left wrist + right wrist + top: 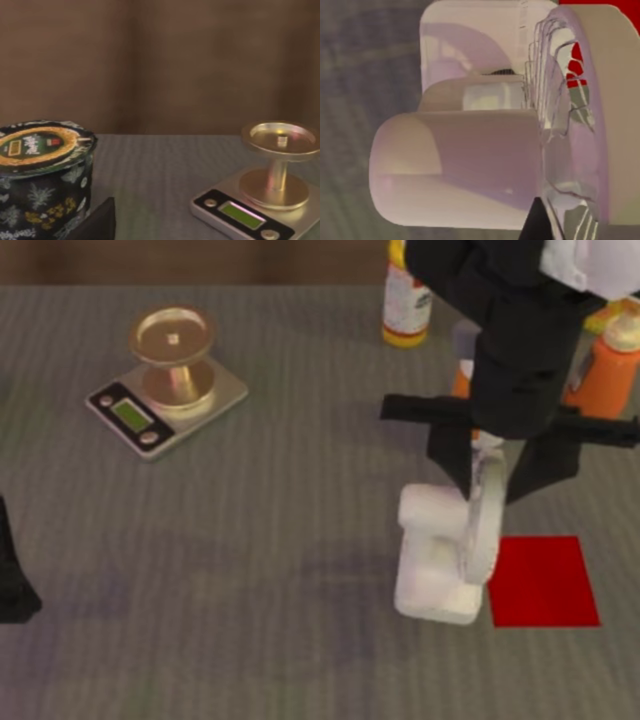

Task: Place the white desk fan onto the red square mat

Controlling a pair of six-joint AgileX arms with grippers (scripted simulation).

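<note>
The white desk fan (pixel 437 565) stands upright just left of the red square mat (pixel 543 581), its base edge beside the mat's left edge. My right gripper (pixel 490 468) comes down from above and straddles the fan's round grilled head (pixel 485 525), shut on it. In the right wrist view the fan (pixel 470 160) fills the picture. One dark fingertip (pixel 535 225) lies against the back of the grille and the other finger is hidden. A strip of the mat (pixel 600 2) shows past the head. My left gripper (pixel 14 585) is parked at the table's left edge, open and holding nothing.
A silver kitchen scale (pixel 165 402) (pixel 250 212) carrying a brass spool (pixel 172 355) sits at the back left. Orange-labelled bottles (pixel 405 302) (pixel 610 365) stand at the back right behind the right arm. A dark instant-noodle cup (pixel 42 175) is close to the left gripper.
</note>
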